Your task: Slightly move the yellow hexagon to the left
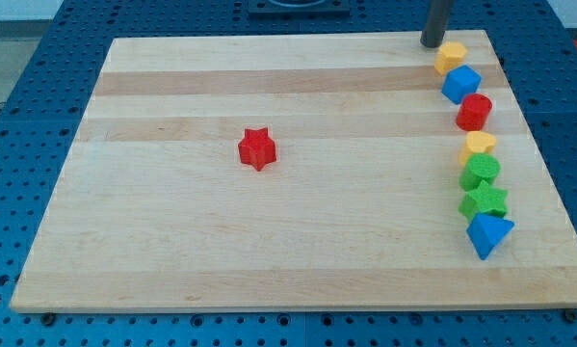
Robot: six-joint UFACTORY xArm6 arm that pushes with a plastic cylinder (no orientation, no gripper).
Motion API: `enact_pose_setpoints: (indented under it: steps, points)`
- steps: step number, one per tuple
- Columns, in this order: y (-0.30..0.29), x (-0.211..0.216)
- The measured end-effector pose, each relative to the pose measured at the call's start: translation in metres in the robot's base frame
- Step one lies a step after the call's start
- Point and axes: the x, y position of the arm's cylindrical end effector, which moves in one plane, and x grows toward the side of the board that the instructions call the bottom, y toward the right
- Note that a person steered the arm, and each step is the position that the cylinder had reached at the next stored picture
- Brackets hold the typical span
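The yellow hexagon [450, 56] sits near the top right corner of the wooden board [269, 231], heading a column of blocks down the view's right side. My tip [432, 44] rests just to the upper left of the yellow hexagon, almost touching it. Below the hexagon come a blue cube [461, 84], a red cylinder [474, 112], a yellow heart-like block [479, 146], a green round block [481, 172], a green star [485, 200] and a blue triangle [487, 234].
A red star [257, 148] stands alone near the board's middle left. The board lies on a blue perforated table [18, 116]. The board's top edge is just above my tip.
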Motion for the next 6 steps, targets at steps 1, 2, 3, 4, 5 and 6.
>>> enact_pose_setpoints:
  steps: [1,2,3,4,5,6]
  points:
    - [0.076,-0.004]
    - [0.090,-0.002]
    - [0.049,0.067]
    - [0.012,0.072]
    - [-0.055,0.115]
    - [-0.072,0.137]
